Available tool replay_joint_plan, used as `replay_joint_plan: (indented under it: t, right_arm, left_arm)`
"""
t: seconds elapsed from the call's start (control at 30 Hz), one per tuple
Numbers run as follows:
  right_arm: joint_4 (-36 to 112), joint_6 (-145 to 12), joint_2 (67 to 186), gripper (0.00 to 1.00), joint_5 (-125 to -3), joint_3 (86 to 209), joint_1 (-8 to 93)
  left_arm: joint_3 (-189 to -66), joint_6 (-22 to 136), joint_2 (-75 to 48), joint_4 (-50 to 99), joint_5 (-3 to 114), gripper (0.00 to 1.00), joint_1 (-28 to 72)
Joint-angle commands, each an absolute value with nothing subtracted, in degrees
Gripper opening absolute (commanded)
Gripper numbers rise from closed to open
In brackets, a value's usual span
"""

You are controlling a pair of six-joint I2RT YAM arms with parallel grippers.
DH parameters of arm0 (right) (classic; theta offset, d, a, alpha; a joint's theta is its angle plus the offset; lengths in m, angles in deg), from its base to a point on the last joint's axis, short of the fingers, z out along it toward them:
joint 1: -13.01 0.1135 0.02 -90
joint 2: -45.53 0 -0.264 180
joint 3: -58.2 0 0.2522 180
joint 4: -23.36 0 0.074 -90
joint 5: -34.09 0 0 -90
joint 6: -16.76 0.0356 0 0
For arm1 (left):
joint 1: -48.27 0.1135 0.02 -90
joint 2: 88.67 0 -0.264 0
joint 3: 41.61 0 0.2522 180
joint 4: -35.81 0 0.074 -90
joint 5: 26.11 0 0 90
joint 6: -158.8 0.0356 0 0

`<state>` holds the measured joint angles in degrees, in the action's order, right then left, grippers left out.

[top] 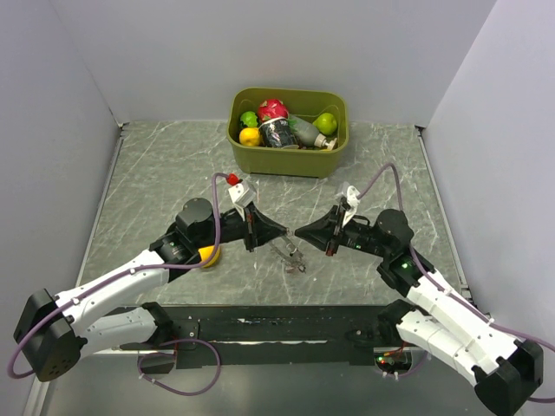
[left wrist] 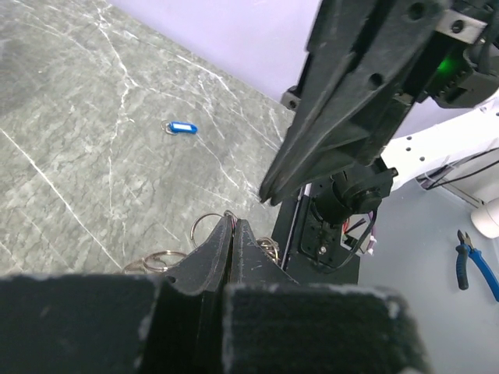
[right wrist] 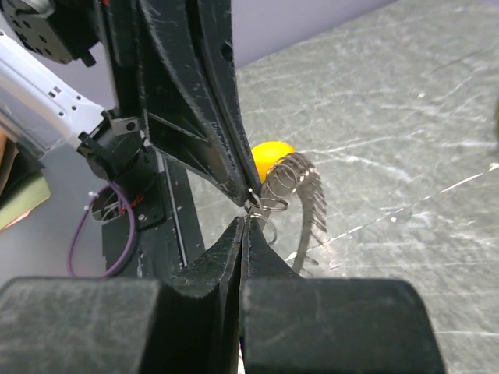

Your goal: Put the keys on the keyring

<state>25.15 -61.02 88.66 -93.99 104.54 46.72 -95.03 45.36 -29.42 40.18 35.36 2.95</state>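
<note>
The keyring [right wrist: 300,173] hangs tilted just under the meeting tips. Its wire loop seems nipped by the clenched left jaws, steadied for the right jaws, which are also clenched. Only the left wrist view shows a blue key [left wrist: 181,128] on the table [left wrist: 78,156], well beyond both.

blue key [left wrist: 181,128] lies flat on the table [left wrist: 78,117], apart from the toothed keyring [right wrist: 306,191].

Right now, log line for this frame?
left gripper: shut | right gripper: shut | both meet beside keyring | blue key: lying apart on table
</note>
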Motion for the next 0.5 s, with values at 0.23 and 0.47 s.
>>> replay_joint_plan:
  t: [0.23, 0.47]
  right_arm:
    - [25.95, -65.24, 86.66, 0.43, -92.64, 103.17, 46.49]
    - [25.34, -67.09, 86.05, 0.72, -98.07, 103.52, 45.18]
  left_arm:
    - [-97.47, 43.66, -29.25, 46.04, 32.44, 0.01, 3.45]
    - [-97.65, 44.89, -30.04, 46.04, 28.22, 0.01, 3.53]
